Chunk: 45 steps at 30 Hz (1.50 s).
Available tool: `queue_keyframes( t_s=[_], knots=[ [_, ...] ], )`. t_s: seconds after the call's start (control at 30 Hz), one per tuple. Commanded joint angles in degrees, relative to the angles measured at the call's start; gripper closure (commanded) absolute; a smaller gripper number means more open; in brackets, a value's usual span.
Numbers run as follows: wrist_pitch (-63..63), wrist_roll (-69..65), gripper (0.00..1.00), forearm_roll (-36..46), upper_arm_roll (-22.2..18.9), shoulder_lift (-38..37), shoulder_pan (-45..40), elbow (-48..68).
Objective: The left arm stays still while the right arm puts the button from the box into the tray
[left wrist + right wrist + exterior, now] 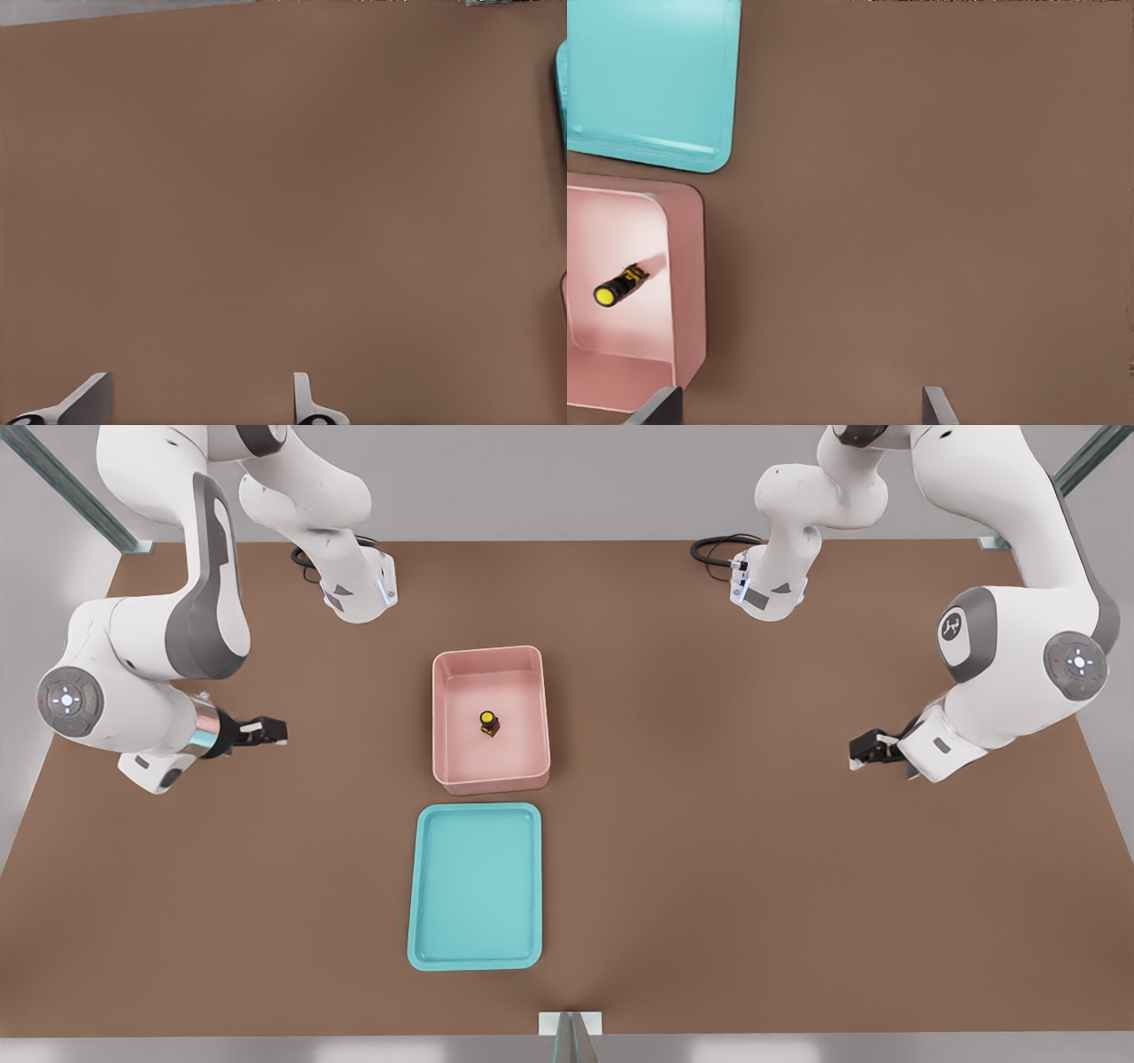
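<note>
My arm (133, 655) is bent at the elbow, and my wrist reaches out level over the brown table (797, 886). My gripper (266, 731) hangs above bare table with its jaws spread apart and nothing between them. The little yellow-topped button (488, 723) is well off in front of my jaws, standing inside the pink box (490, 779). The teal tray (476, 957) sits just beside that box, apart from my jaws too.

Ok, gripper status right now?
Right arm's gripper: open, holding nothing, off the box's side toward the front view's left; button in the box.
</note>
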Motion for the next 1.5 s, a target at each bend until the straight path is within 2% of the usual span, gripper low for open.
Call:
queue_keyframes(
  t_s=[0.0, 0.03, 0.1, 0.17, 0.23, 0.37, 0.43, 0.53, 0.6, 0.7, 0.87, 1.2, 1.47],
  knots=[
    [1.61, 0.7, 0.0, -0.11, 0.01, 0.03, 0.1, 0.03],
    [1.61, 4.39, 0.0, -0.02, 0.01, 0.47, 2.12, 0.03],
    [8.2, 21.35, 0.0, 0.68, -0.08, 2.49, 8.09, -0.14],
    [12.68, 30.76, 0.0, 0.6, 0.01, 4.34, 11.96, -0.23],
    [15.49, 34.72, 0.0, 1.91, 0.01, 4.87, 12.67, -1.89],
    [35.88, 41.84, 0.0, 2.18, 0.54, -10.16, 16.27, -30.45],
    [39.49, 46.58, 0.0, 2.0, 3.17, -14.91, 17.5, -38.11],
    [43.62, 55.37, 0.0, 1.47, 8.27, -16.76, 17.59, -42.86],
    [47.57, 61.35, 0.0, 1.47, 11.7, -14.47, 18.55, -43.91],
    [50.48, 67.15, 0.0, 1.39, 11.7, -7.71, 23.39, -43.39],
    [50.56, 67.33, 0.0, 1.47, 11.7, -1.03, 25.68, -43.39],
    [56.63, 68.03, 0.0, 1.47, 11.79, 5.92, 25.94, -42.86],
    [57.86, 68.3, 0.0, 0.42, 11.79, 7.77, 25.94, -42.59]
  ],
)
